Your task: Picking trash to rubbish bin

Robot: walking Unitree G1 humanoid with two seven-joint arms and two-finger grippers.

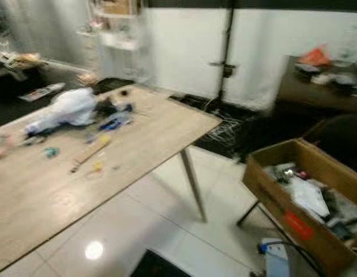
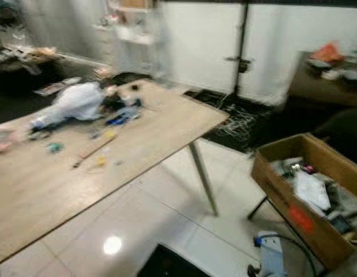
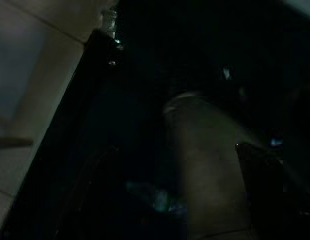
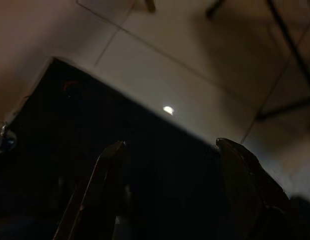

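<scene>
Here, a long pale wooden worktop [image 1: 143, 135] on slim grey metal legs is taking up the left side of the blurred head views. Near its far left end a crumpled white plastic bag [image 1: 67, 108] is lying, with a dark lump and some blue scraps [image 1: 115, 121] just beside it on the right. In front of those, a thin wooden stick with a yellow tip [image 1: 89, 153] is resting flat, and a small teal bit [image 1: 50, 152] and a small yellow bit [image 1: 97, 167] are sitting near it; what these pieces are is too blurred to tell. White glossy floor tiles [image 1: 166, 202] are showing under and past the worktop, with a lamp reflection on them. A black vertical pole [image 1: 227, 52] is standing against the white wall behind. To the right, an open brown cardboard box with a red label [image 1: 293, 196] is serving as the rubbish bin, well apart from the worktop, and white and grey trash is lying inside it.

The left wrist view is very dark, so I cannot tell whether the left gripper is released or clenched. In the right wrist view the right gripper [image 4: 170, 190] is hanging released, its two black fingers [image 4: 104, 175] spread apart and grasping nothing, above a dark mat and floor tiles.
</scene>
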